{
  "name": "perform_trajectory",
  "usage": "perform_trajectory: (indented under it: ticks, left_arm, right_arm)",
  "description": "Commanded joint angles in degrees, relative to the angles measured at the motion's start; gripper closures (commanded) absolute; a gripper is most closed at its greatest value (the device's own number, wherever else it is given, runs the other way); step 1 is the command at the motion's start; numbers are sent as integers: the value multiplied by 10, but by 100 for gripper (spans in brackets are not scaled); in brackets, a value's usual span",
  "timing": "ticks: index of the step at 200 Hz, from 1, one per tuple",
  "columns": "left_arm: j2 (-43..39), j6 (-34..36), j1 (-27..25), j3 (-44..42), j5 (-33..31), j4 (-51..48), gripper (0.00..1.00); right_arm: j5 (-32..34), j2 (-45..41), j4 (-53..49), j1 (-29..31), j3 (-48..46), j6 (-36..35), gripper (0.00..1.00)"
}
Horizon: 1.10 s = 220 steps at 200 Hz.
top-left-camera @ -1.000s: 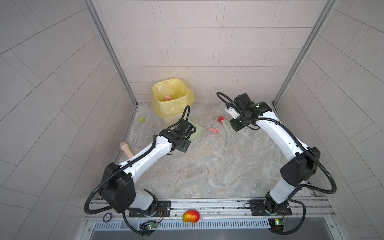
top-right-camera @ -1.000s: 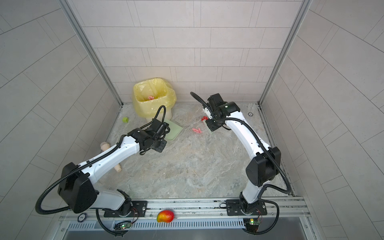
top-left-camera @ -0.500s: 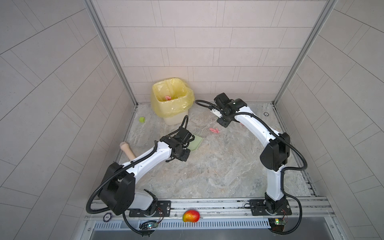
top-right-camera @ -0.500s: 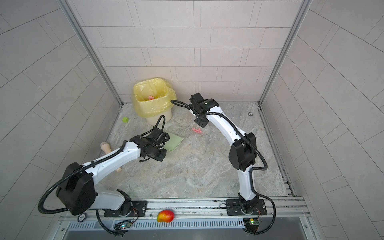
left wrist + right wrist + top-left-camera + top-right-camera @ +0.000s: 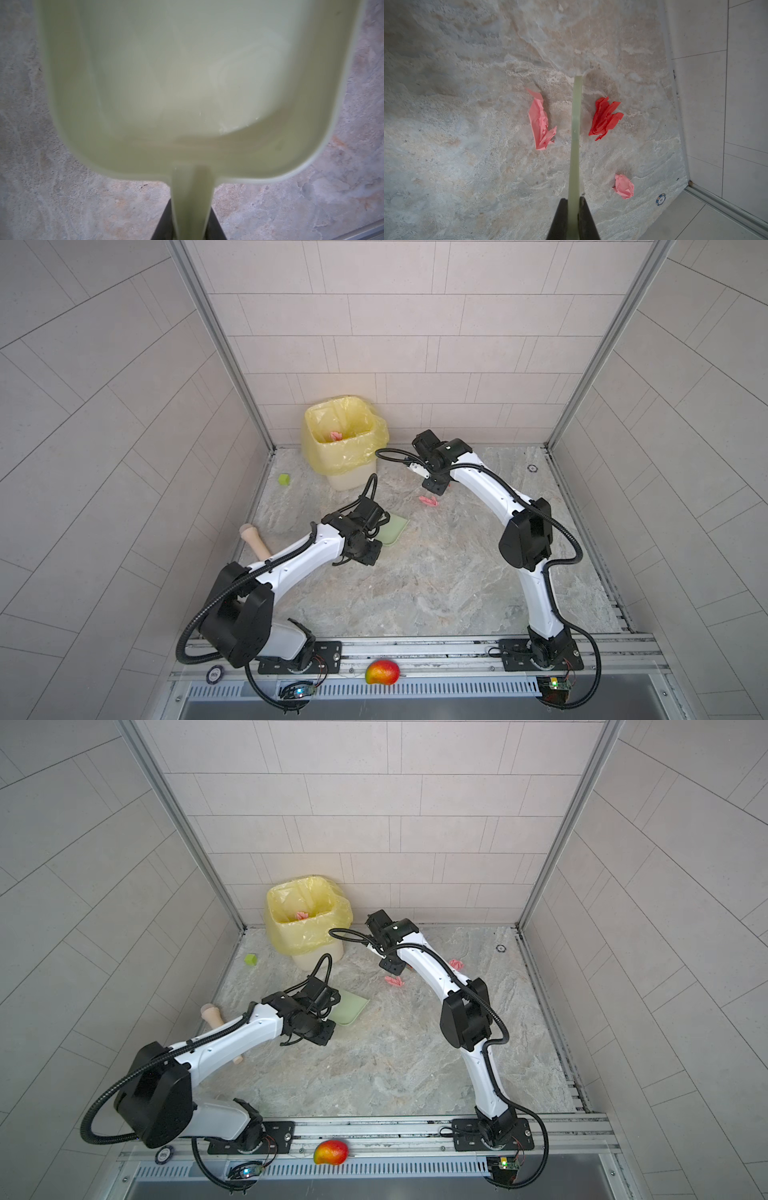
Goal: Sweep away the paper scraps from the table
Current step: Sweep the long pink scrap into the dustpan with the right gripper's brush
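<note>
The left hand [image 5: 190, 223] is pinching the handle of a pale green dustpan [image 5: 187, 83]. The pan sits left of centre, nearer than the bin [image 5: 332, 472]. Contact between the pan and the tabletop [image 5: 415, 580] cannot be confirmed. The right hand [image 5: 573, 217] is pressed together on the thin handle of a pale green brush [image 5: 576, 124] and reaches over the far part of the tabletop, just right of the bin. Paper scraps [image 5: 394, 980] lie on the far tabletop. In the right wrist view a long pink scrap [image 5: 540, 122] and a red scrap [image 5: 605, 118] lie on either side of the brush, near it but not touching. A small pink wad [image 5: 624, 187] lies apart from both, near a blue chip [image 5: 661, 199]. One more pink piece [image 5: 336, 434] sits inside the yellow-lined bin at the far left. A green cube [image 5: 284, 479] lies left of the bin, and a mango [image 5: 382, 672] rests on the near rail.
</note>
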Motion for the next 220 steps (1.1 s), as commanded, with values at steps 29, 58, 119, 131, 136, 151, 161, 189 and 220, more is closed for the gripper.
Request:
perform_trajectory:
  ticks: [29,58,119,131,136,151,161,189,220]
  left_arm:
    - [3,-24,-4,-2,-3,-15,100]
    - [8,-29,-3,-3,-10,-30,100]
    - [3,-47,-14,-16,-11,-45,100]
    - [5,-48,-21,-19,-11,-46,100]
    - [7,-49,-24,-18,-11,-47,100]
    - [16,-47,-32,-19,-10,-47,100]
    - [24,-45,-37,-18,-9,-47,100]
    - [44,-26,-50,-14,-3,-44,100]
    - [76,25,-68,2,8,-37,100]
  right_arm:
    - [-34,17,-46,10,13,-14,100]
    - [-48,12,-64,19,7,-15,100]
    - [-104,-12,-136,45,2,13,100]
    - [-124,-17,-157,48,3,22,100]
    - [-134,-20,-164,49,3,27,100]
    - [-153,-30,-184,53,3,39,100]
    - [-157,-36,-194,54,5,49,100]
    - [-99,-44,-216,43,35,116,100]
    - [-99,-35,-239,1,79,181,100]
